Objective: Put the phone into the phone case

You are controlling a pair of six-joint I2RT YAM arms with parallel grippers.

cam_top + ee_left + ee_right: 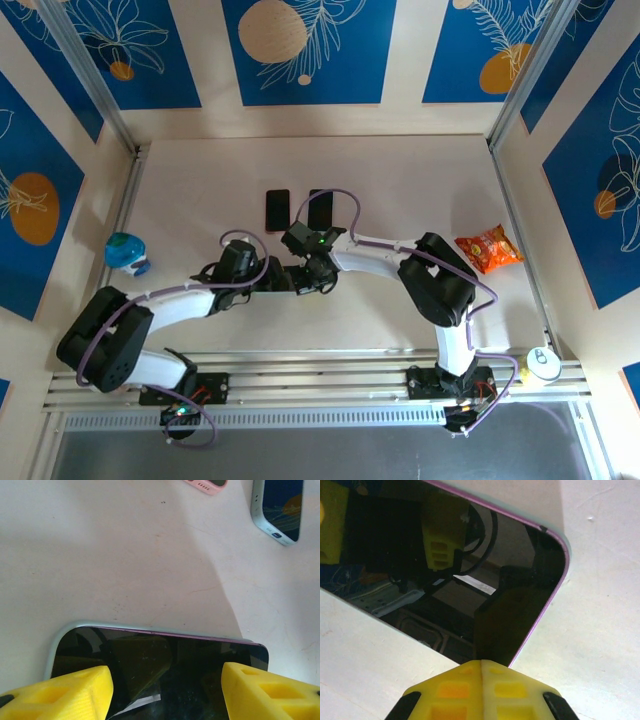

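Looking like a robotics lab test cell rather than a home. Being boxed in by pale walls (208,60) carrying blue printed panels (310,60), with bare aluminium posts (85,70) running up the corners. Showing a plain white table (420,180), slotted aluminium rails (320,368) crossing its near edge, arm bases (185,388) bolted on, purple cables (240,234) looping exposed.

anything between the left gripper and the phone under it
Nothing visible does. The left gripper hangs open right over the phone, with bare screen between its fingers. The right gripper is shut at the phone's edge, not in that gap.
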